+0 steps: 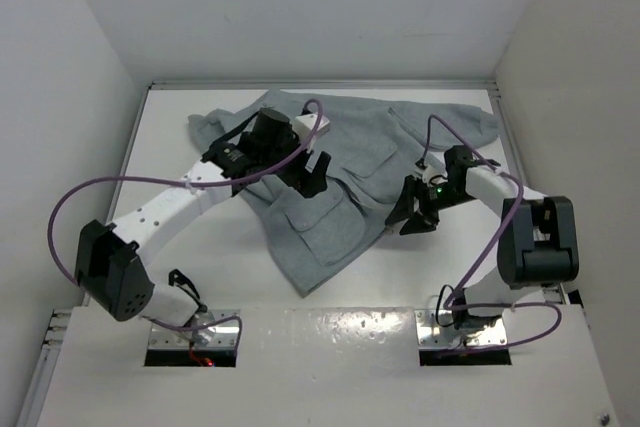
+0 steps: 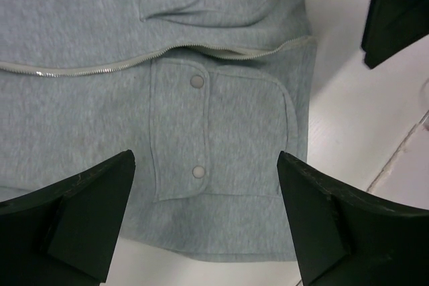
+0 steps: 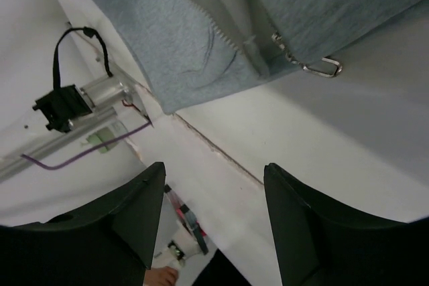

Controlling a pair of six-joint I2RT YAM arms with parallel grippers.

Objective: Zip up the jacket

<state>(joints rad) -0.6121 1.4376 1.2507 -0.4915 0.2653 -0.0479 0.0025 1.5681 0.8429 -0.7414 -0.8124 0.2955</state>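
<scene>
Across the white table (image 1: 400, 277) lies the grey jacket (image 1: 340, 162), its zipper undone near the hem (image 2: 301, 118). The left gripper (image 2: 206, 165) hangs wide open over a snap pocket (image 2: 234, 132); the right gripper (image 3: 213, 172), open and empty, hovers beside the hem. The small metal zipper pull (image 3: 315, 65) lies flat there, so fingers may slip off it, or drag loose fabric and jam the teeth
</scene>
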